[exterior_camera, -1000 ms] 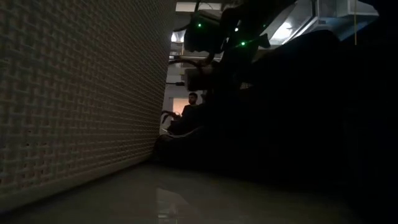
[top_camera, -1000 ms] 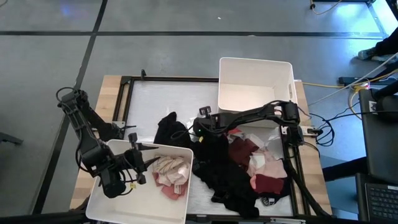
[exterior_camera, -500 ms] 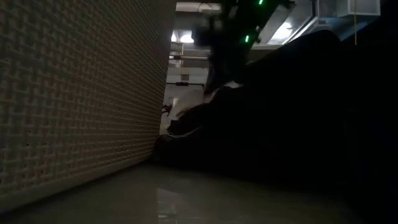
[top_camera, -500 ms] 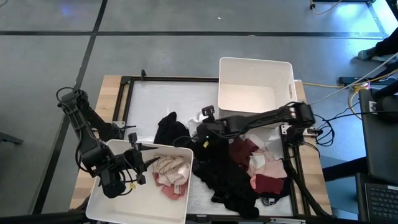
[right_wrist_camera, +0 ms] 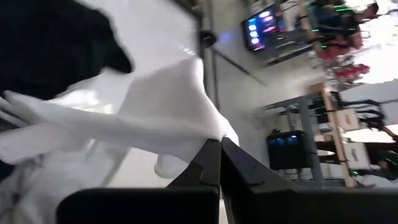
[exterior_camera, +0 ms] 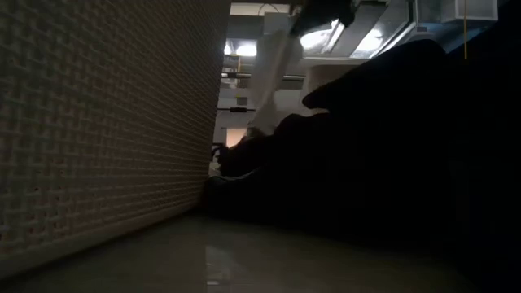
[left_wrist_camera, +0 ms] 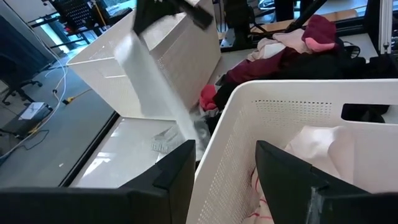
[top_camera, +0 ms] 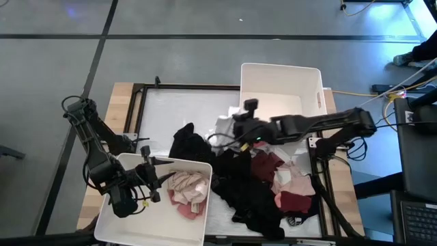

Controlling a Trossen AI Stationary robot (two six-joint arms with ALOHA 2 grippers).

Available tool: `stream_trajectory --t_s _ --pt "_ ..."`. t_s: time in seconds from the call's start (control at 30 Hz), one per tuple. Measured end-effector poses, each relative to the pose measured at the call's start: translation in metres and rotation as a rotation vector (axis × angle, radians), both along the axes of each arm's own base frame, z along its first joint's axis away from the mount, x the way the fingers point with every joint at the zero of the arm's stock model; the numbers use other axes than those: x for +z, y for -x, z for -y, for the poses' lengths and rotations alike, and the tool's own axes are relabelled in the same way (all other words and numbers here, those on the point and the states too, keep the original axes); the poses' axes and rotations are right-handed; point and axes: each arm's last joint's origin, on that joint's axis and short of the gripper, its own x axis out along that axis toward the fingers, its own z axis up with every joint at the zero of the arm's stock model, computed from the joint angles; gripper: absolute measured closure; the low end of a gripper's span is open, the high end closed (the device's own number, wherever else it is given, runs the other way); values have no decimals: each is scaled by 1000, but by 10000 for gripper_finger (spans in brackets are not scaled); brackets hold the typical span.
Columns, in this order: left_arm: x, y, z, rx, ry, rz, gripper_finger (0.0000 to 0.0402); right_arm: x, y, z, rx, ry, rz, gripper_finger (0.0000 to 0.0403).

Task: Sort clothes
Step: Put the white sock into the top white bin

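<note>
Lifting clear of the heaped dark and pink fabric clothes on the worktop, a white soft cloth garment hangs pinched in the right gripper fingers, probably for sorting; left gripper fingers straddle the near white plastic bin wall, spread.

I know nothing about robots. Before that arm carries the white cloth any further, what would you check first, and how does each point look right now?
1. Right pincer shut on the white garment: ok.
2. Garment fully clear of the clothes pile: cannot tell; in the low view its lower end reaches down to the dark heap.
3. Far bin has room: ok, its visible inside looks bare.
4. Left pincer out of the way: ok, open over the near bin's rim.
5. Near bin already holds pale and pink pieces: ok.
</note>
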Motion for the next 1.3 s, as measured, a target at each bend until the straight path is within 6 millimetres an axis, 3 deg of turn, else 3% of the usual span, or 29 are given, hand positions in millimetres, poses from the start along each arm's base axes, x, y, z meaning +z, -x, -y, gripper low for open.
stream_trajectory --t_s 0.43,0.67,0.97,1.3 --pt "0 0 0 7 3 11 245 80 91 17 -179 78 277 398" --pt "0 0 0 7 1 11 245 100 144 29 -285 128 316 398" --pt "1 0 -1 19 -13 29 245 84 177 59 -487 -77 292 397" --pt "1 0 -1 19 -13 30 245 27 167 101 -714 -114 168 397"
